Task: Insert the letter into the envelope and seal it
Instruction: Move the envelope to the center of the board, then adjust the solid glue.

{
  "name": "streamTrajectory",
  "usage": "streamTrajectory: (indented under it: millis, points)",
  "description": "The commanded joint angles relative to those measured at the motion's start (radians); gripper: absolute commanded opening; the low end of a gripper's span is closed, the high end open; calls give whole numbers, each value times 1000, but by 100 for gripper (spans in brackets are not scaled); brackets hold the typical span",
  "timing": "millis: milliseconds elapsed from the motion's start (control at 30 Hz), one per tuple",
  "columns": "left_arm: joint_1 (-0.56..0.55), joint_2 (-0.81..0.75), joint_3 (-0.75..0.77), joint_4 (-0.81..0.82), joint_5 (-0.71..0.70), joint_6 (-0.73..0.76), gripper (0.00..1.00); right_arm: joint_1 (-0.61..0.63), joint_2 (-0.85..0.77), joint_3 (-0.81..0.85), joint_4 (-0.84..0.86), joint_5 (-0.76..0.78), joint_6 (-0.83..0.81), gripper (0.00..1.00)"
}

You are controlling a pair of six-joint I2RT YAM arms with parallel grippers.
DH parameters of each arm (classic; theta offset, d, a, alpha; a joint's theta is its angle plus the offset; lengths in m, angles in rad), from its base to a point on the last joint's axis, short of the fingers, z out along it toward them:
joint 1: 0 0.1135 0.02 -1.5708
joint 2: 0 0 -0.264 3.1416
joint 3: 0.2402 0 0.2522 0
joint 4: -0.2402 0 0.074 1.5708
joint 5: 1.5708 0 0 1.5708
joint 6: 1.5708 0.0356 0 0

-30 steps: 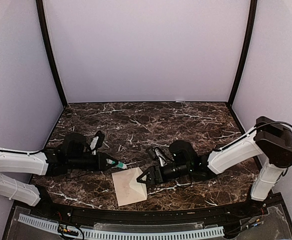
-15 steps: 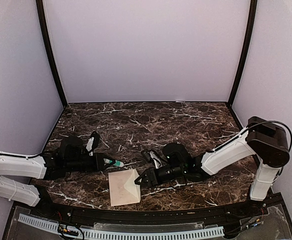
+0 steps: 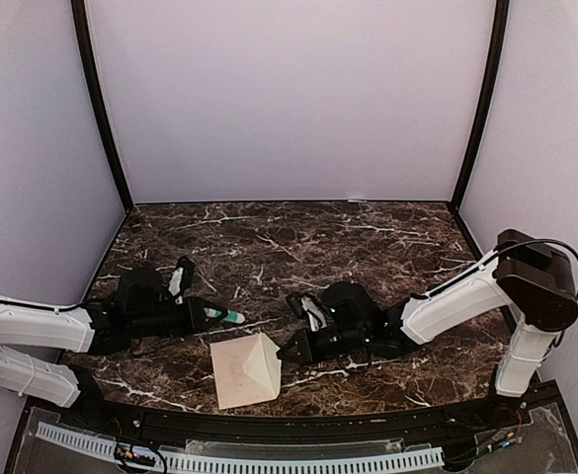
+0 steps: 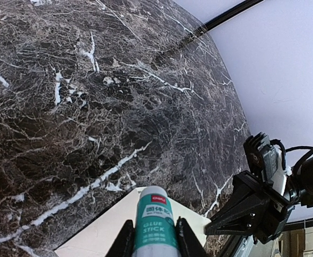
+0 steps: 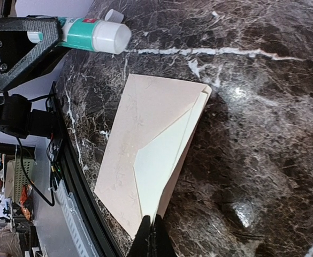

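Cream envelope (image 3: 244,370) at six o'clock on the marble counter (image 3: 269,237), right claw (image 3: 287,351) closed, seemingly pinching its three o'clock edge, left claw (image 3: 207,316) gripping a glue stick (image 3: 225,317) at the envelope's eleven o'clock.

Lab test booth — plain lilac walls (image 3: 289,99), black frame posts (image 3: 99,109), marble tabletop (image 3: 289,237).

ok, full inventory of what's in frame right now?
envelope: 1, cream, near-centre of the table, flap folded over its right side.
glue stick: 1, teal label with white cap, in the left gripper, just beyond the envelope's far edge.
table: 1, dark marble with white veins.
walls: 3, pale lilac, around the table.
left gripper: 1, black, shut on the glue stick.
right gripper: 1, black, pinching the envelope's flap.
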Motion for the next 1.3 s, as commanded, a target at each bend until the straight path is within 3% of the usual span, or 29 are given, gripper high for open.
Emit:
streamTrajectory:
  millis: [0, 133, 167, 267, 300, 400, 500, 733, 967, 1100, 1267]
  points:
    - [26, -6, 43, -6, 47, 16, 0, -13, -81, 16, -162, 130, -54, 0]
    - [28, -15, 63, 6, 89, 16, 0, -60, -145, -30, -226, 145, -72, 0]
    - [29, -21, 68, 20, 99, 16, 0, -71, -166, -47, -231, 144, -77, 8]
    - [30, -32, 79, 68, 174, 10, 0, -95, -237, -61, -239, 141, -89, 55]
    - [30, -34, 83, 96, 219, 9, 0, -95, -263, -58, -239, 142, -91, 65]
    - [29, -36, 107, 156, 315, -4, 0, -93, -337, -45, -191, 110, -80, 85]
    - [28, -44, 114, 269, 400, -43, 0, -84, -399, -41, -67, 71, -45, 93]
    - [4, -74, 143, 453, 462, -98, 0, -36, -402, 19, 109, 63, 2, 97]
    - [-40, -68, 190, 479, 477, -93, 0, -11, -327, 114, 208, 3, 20, 93]
    - [-63, -55, 199, 488, 482, -92, 0, 1, -293, 162, 225, -29, 21, 77]
    - [-70, -45, 201, 491, 478, -92, 0, 5, -290, 168, 243, -46, 24, 46]
